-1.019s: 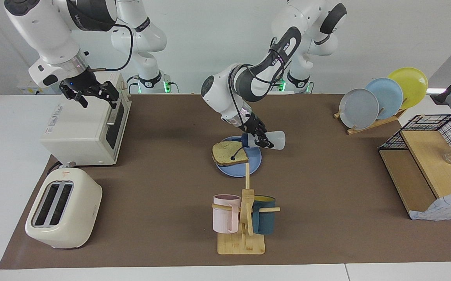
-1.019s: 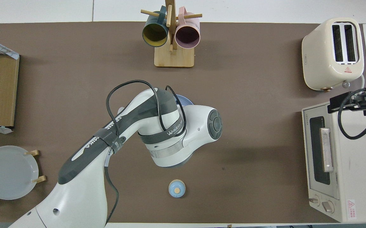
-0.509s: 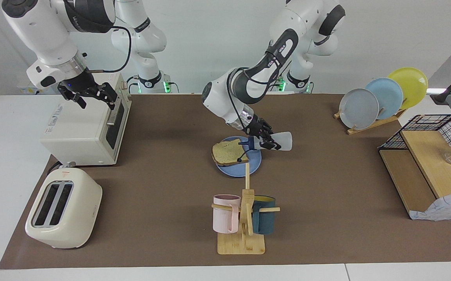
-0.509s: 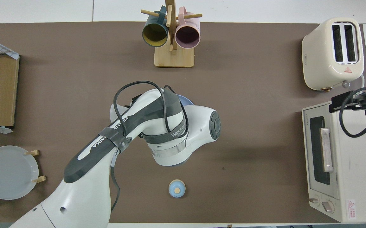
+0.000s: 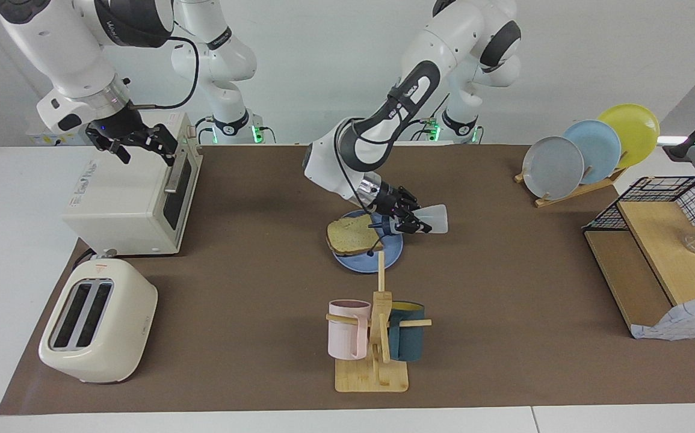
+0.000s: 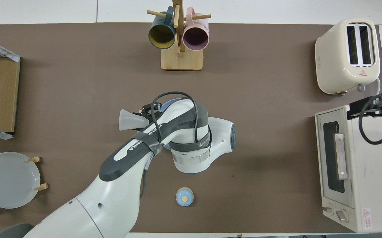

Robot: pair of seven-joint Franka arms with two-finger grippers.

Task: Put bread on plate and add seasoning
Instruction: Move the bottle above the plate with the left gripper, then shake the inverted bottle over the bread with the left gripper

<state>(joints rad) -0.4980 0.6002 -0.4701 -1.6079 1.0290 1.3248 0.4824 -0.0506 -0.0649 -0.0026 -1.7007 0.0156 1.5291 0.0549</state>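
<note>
2 white arms (image 5: 443, 36), dark grey joints, black cables, black fingers (image 5: 406, 218).

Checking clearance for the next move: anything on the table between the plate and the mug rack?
Facing view: nothing. Only bare brown mat lies between the plate and the mug rack; the rack's upright post overlaps the plate's rim only in the image.

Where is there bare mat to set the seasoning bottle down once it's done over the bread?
Bare mat lies between the plate and the plate rack, and between the plate and the toaster oven. It is also bare between the plate and the mug stand. A small bell sits nearer the robots.
</note>
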